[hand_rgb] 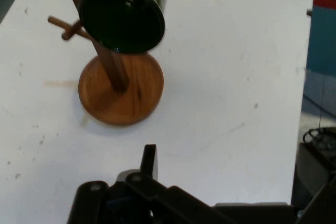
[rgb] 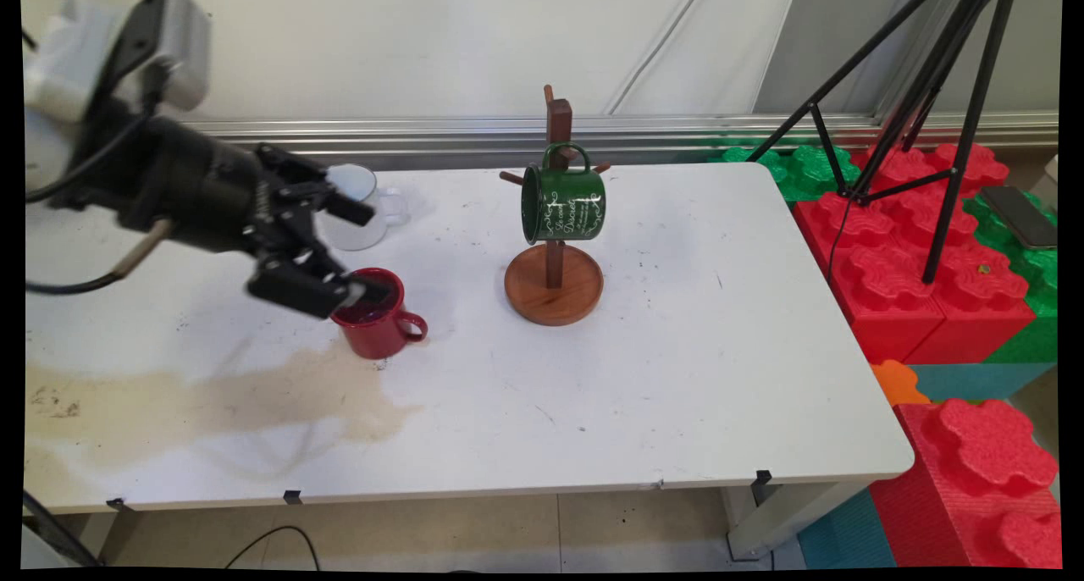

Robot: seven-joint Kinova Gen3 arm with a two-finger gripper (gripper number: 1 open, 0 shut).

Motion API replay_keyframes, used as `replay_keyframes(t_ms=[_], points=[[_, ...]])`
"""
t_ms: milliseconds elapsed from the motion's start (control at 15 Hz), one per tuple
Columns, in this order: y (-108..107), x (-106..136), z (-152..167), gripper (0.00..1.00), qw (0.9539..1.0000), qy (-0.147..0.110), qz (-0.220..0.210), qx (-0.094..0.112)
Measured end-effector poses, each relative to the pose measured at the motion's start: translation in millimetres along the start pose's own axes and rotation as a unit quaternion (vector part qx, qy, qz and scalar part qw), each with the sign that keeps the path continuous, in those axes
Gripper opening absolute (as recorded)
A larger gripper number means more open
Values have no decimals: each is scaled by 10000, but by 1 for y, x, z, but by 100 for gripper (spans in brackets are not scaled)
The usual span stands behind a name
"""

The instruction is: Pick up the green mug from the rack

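My black gripper (rgb: 359, 251) hangs open over the table's left side, its fingers spread wide. The lower finger (rgb: 360, 292) lies over the rim of a red mug (rgb: 381, 327) standing upright with its handle to the right; I cannot tell whether they touch. The upper finger reaches in front of a clear glass mug (rgb: 366, 217) behind. To the right, a green mug (rgb: 563, 205) hangs on its side from a wooden mug tree (rgb: 554, 289). In the hand view one finger (hand_rgb: 149, 160) rises at the bottom, facing the green mug's mouth (hand_rgb: 122, 18) and the tree's round base (hand_rgb: 122, 94).
A brown shadow (rgb: 212, 403) spreads over the table's front left. Right of the table's edge stand red and green foam blocks (rgb: 915, 259) and a black tripod (rgb: 931, 141). A phone (rgb: 1020, 215) lies on the blocks.
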State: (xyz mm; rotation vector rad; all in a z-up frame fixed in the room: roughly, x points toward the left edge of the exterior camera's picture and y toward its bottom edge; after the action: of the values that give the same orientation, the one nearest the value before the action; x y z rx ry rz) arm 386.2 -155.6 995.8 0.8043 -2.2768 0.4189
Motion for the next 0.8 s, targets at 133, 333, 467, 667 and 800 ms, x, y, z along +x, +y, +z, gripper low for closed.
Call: replay_keyframes(t_ms=[133,333,467,667,800], points=[[-3,9,14,100,9998,102,-174,24],[-7,19,35,100,9989,242,-407,63],[-8,26,50,100,9980,335,-528,78],[-10,35,74,100,9965,455,-687,108],[-10,39,86,100,9957,512,-759,118]])
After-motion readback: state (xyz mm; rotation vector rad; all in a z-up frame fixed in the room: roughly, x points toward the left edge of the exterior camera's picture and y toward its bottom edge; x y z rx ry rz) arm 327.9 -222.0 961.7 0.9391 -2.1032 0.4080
